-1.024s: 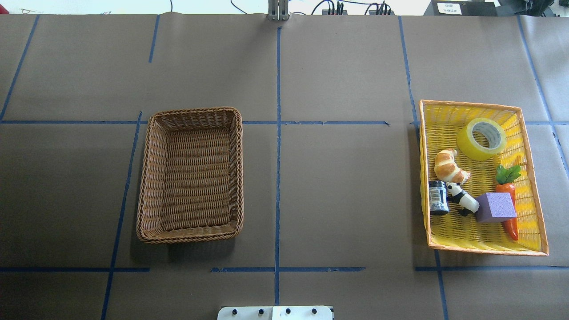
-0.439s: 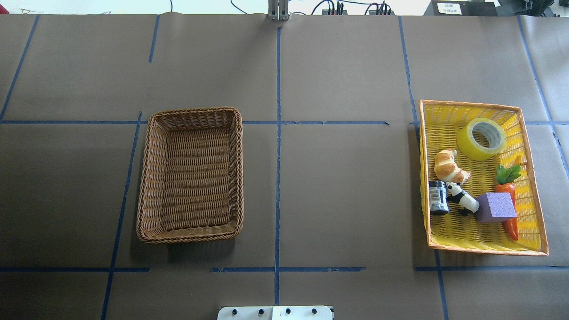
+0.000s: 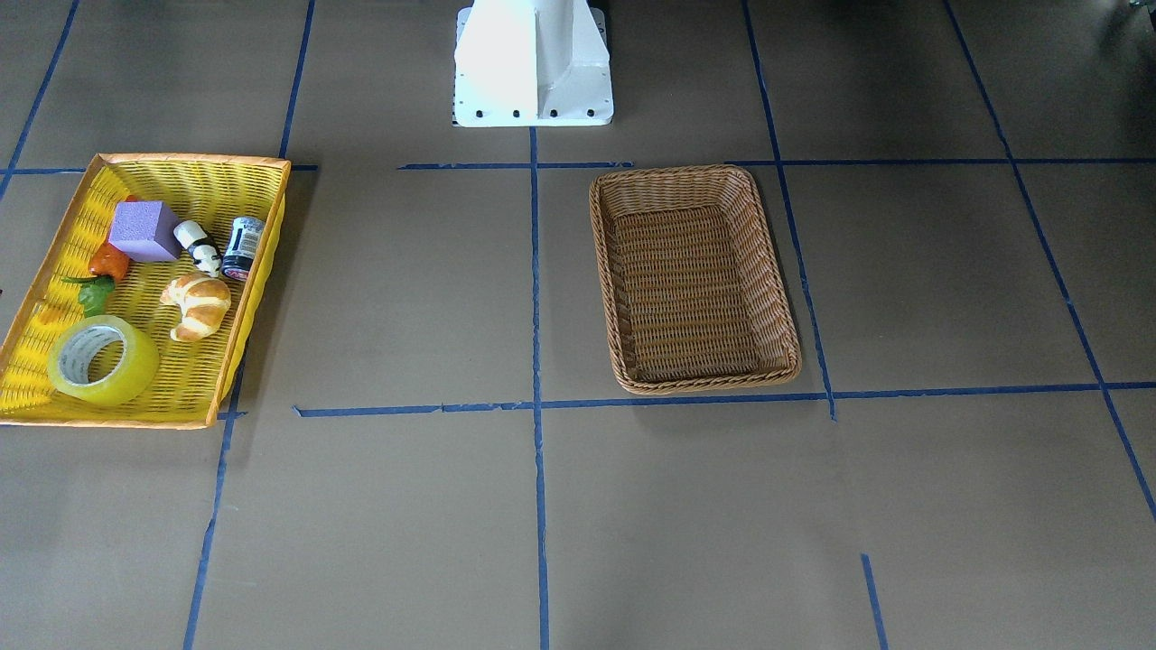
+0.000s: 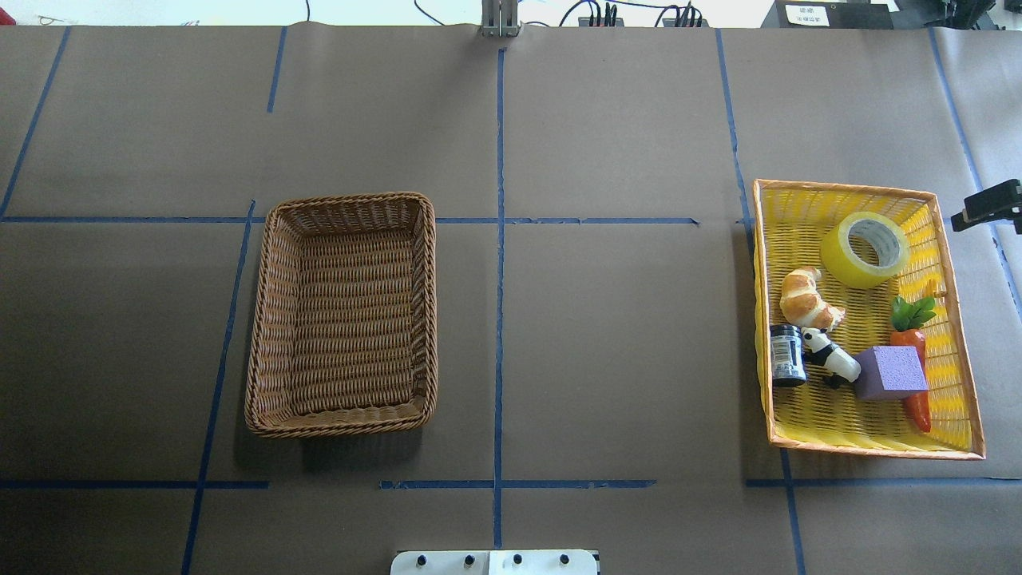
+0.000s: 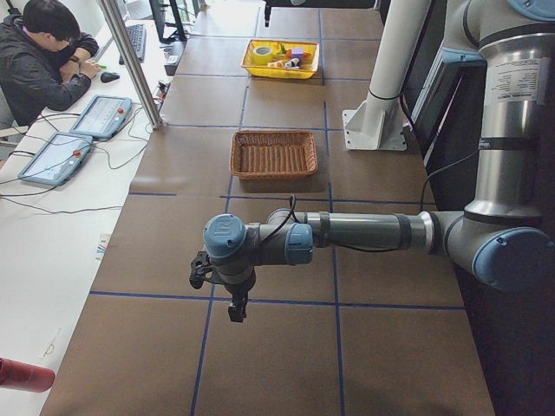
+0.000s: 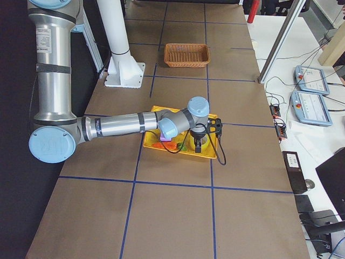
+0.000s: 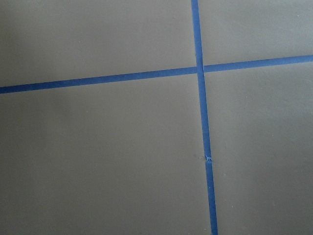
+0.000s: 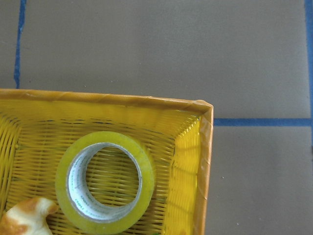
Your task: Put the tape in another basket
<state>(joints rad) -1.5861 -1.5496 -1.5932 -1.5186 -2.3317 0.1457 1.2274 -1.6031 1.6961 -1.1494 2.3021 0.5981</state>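
Observation:
The tape [image 4: 866,249] is a yellow roll with a whitish core. It lies in the far corner of the yellow plastic basket [image 4: 846,188] on the right, and shows in the front view [image 3: 102,360] and the right wrist view [image 8: 104,182]. The brown wicker basket [image 4: 343,204] stands empty left of centre in the overhead view, right of centre in the front view [image 3: 695,171]. My right gripper [image 6: 197,147] hangs over the yellow basket's far end; I cannot tell if it is open. A black part of that arm [image 4: 990,206] shows at the overhead's right edge. My left gripper [image 5: 234,310] hangs over bare table far from both baskets; I cannot tell its state.
The yellow basket also holds a croissant [image 4: 808,297], a dark jar [image 4: 787,355], a panda figure [image 4: 830,357], a purple block [image 4: 890,372] and a toy carrot [image 4: 914,351]. The robot's white base [image 3: 533,63] stands at the table's near edge. An operator [image 5: 43,52] sits beyond the far side.
A black part of my right arm has come into the overhead view at the right edge, beside the yellow basket. The tape and both baskets have not moved.

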